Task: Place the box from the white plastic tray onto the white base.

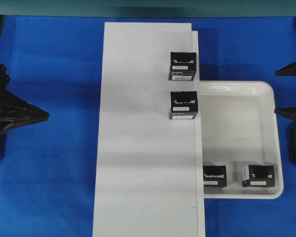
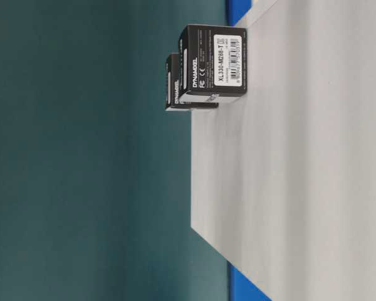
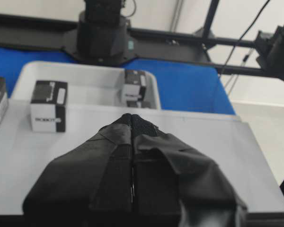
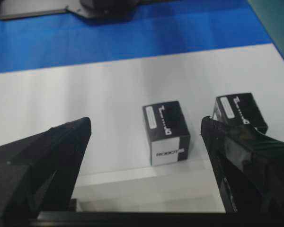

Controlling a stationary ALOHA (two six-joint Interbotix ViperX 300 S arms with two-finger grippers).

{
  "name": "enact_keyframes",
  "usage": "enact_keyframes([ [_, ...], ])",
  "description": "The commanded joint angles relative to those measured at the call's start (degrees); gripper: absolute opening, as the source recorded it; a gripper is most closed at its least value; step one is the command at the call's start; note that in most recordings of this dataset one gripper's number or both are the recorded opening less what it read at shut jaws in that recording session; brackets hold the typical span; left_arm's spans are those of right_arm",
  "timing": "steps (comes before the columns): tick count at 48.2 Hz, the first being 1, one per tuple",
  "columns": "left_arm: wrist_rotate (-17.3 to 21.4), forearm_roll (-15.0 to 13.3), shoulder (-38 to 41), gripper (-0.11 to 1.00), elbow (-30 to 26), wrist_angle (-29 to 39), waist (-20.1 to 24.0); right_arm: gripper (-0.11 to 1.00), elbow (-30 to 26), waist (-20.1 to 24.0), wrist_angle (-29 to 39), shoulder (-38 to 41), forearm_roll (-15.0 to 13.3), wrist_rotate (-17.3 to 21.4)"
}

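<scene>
While 2 boxes are already sitting on the white base point(image 1: 143, 138), the right pincer point(image 4: 146, 156) is hanging released and empty; the left pincer point(image 3: 131, 124) is clenched. Next, I judge, it must be reaching for a box point(image 1: 258, 176) in the white plastic tray point(image 1: 237, 89).

A shallow white plastic tray point(image 1: 269, 89) has a glossy, smooth finish, with bright highlights along its raised rim and rounded corners. Beside it, a long white base point(image 1: 138, 148) looks flat, matte and smooth, showing only soft grey shading and no reflections. The small black boxes point(image 1: 183, 104) appear to be printed cardboard with a slight sheen, each bearing white lettering and a white paper label strip. A blue table covering point(image 1: 49, 173) looks matte and even. The left gripper point(image 3: 132, 123) has fingers wrapped in a dull, finely ribbed black material; the right gripper point(image 4: 146, 130) has matte black fingers.
</scene>
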Motion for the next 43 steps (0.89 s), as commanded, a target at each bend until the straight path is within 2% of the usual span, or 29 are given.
enact_keyframes([
  [1, -0.1, 0.2, 0.2, -0.07, -1.5, -0.6, 0.0, 0.96, -0.4, 0.1, -0.7, 0.2, 0.2, 0.1],
  [43, -0.1, 0.2, 0.3, -0.07, -1.5, -2.3, -0.2, 0.96, -0.1, 0.1, -0.5, -0.3, 0.2, 0.1],
])
